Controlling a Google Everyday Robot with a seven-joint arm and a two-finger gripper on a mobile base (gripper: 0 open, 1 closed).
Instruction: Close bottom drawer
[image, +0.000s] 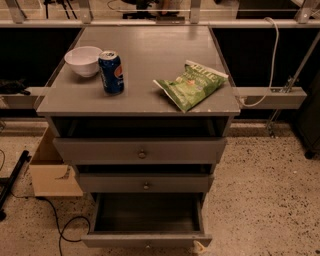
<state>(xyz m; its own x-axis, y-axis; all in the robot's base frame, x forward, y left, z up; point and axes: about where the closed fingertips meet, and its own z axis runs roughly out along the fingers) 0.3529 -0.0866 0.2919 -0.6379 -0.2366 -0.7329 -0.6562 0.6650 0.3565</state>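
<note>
Grey 3-drawer cabinet (150, 50) dead ahead, and the bottom drawer (146, 240) is pulled well out at the very foot of the view, its front panel just inside the frame edge. Gripper (199, 246): only a pale tip shows at the bottom edge, just beside the right corner of that front panel. Can't tell if it's released or clenched, so don't assume. Middle drawer (145, 183) and top drawer (140, 150) sit a bit proud too, not your job. Risks, imo: that contact point looks off-centre to the right, so a push there could rack the drawer and jam it on its runners; aim nearer the centre. Go too high and you hit the middle drawer's front instead. Shove hard and the cabinet jolts: the blue can (111, 72), upright by the white bowl (83, 60), could tip, and the chip bag (191, 84) near the front edge could slide off. Black cable (60, 225) on the floor at left, near the cardboard box (52, 170), could snag the base.
</note>
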